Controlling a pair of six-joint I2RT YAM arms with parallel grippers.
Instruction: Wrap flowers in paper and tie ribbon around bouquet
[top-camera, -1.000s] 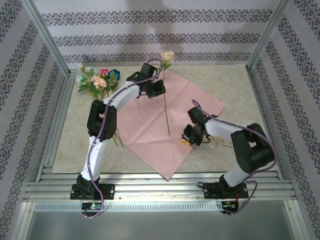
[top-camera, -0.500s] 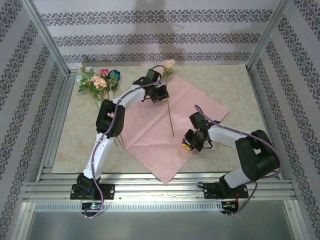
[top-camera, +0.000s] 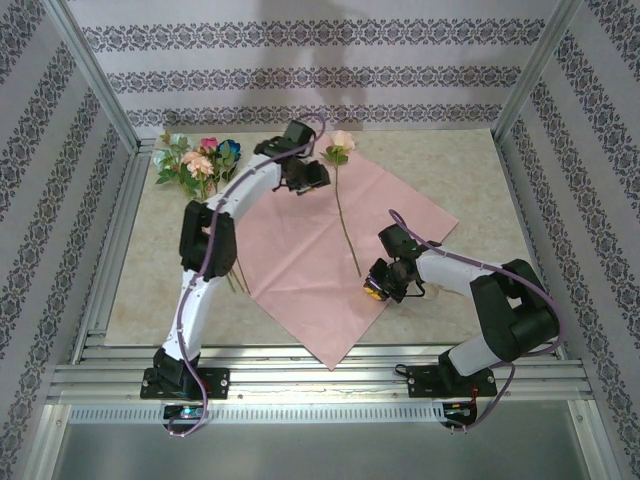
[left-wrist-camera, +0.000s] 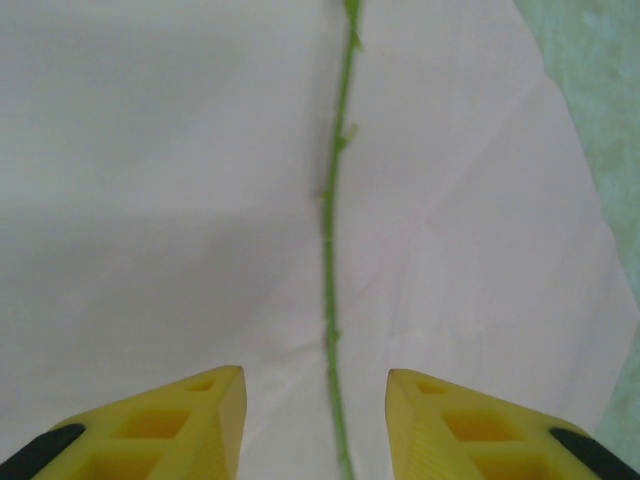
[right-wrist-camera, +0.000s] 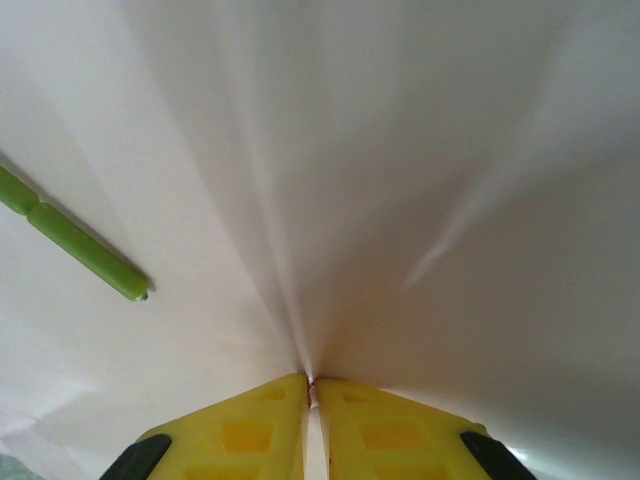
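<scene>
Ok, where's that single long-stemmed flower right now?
In the top view the flower lies on the pink paper, its bloom at the far edge just right of the left gripper, its stem end beside the right gripper.

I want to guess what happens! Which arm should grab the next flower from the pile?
Probably left: the left gripper is open and near the flower pile; the right gripper is pinching the paper.
</scene>
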